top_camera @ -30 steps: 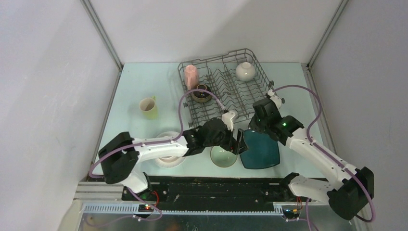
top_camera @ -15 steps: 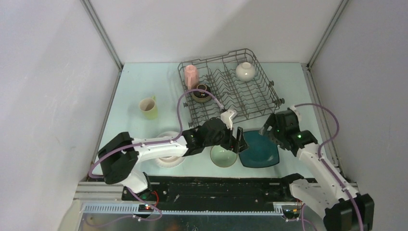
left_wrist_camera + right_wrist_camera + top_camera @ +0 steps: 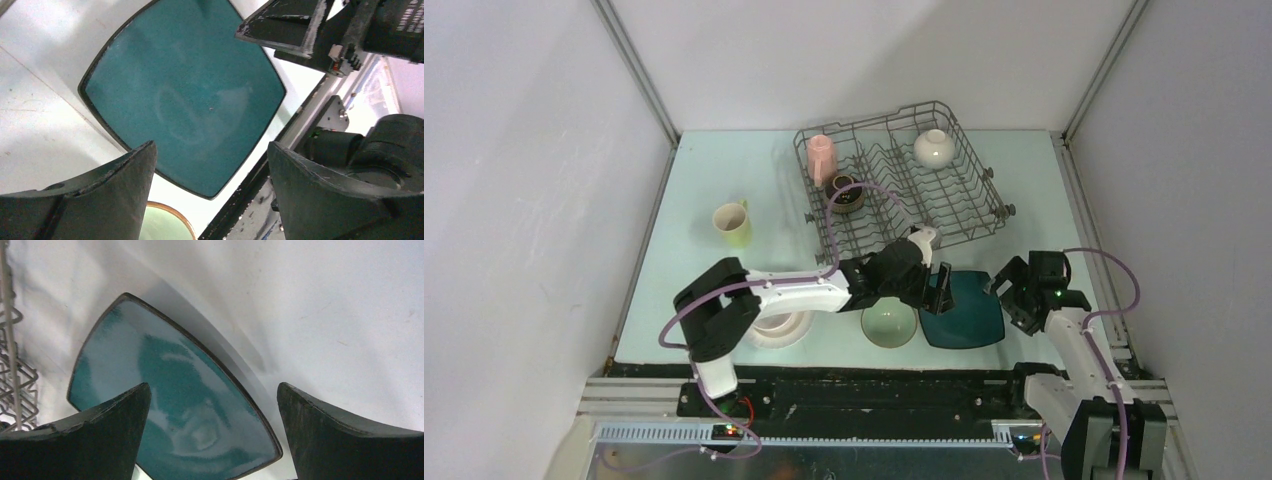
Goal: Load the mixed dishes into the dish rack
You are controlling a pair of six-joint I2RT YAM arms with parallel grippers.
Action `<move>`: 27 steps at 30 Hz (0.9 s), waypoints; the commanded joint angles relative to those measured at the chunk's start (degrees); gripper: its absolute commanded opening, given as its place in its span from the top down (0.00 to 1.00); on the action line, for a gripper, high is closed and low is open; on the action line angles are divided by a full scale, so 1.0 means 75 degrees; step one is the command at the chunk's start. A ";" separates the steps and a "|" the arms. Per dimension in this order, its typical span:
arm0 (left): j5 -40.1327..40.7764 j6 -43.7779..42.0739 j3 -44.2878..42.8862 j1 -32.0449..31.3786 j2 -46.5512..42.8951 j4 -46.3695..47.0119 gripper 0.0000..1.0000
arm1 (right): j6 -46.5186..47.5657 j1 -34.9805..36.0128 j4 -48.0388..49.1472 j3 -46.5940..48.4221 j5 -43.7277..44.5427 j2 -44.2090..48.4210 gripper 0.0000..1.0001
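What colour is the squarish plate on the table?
The plate is dark teal with a darker rim; it shows best in the left wrist view.

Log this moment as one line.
left end effector open above dark teal plate | right end effector open beside plate | plate on table, ungripped | dish rack holds pink mug, brown bowl, white bowl

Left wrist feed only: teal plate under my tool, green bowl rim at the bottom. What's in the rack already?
Observer: Top view: the dish rack holds the pink mug, the brown bowl and the white bowl.
Operator: What else sits outside it?
Observer: The yellow-green mug, on the table left of the rack.
Operator: Right tool gripping the plate?
Observer: No. Right wrist view: the right tool is open, and the dark teal plate lies on the table, ungripped.
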State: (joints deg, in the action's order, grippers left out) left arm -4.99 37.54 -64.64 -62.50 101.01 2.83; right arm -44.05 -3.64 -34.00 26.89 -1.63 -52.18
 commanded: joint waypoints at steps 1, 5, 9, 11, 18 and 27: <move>0.0147 0.0137 -0.0340 -0.0034 0.0356 -0.0303 0.12 | 0.0258 -0.0051 0.0819 -0.0244 -0.0160 -0.0199 0.01; 0.0152 0.0153 -0.0718 -0.0034 0.0816 -0.0715 0.12 | 0.0449 -0.0014 0.1208 -0.0382 -0.0639 -0.0669 0.02; 0.0230 0.0100 -0.0799 -0.0002 0.1065 -0.0798 0.11 | 0.0503 0.0101 0.1461 -0.0394 -0.1562 -0.1202 0.08; 0.0197 0.0073 -0.0832 0.0051 0.1160 -0.0900 0.11 | 0.0471 0.0206 0.1525 -0.0453 -0.1855 -0.1159 0.09; 0.0132 -0.0032 -0.0582 0.0153 0.1218 -0.1075 0.11 | 0.0442 0.0460 0.1017 -0.0579 -0.2004 -0.0509 0.11; 0.0547 -0.0160 0.0110 0.0154 0.0655 -0.1001 0.11 | 0.0246 0.1325 0.0541 -0.0820 -0.1758 -0.0031 0.11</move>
State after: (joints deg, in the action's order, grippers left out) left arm -3.31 37.45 -66.81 -61.32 108.84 -1.85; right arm -40.95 3.18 -26.63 22.00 -14.79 -53.78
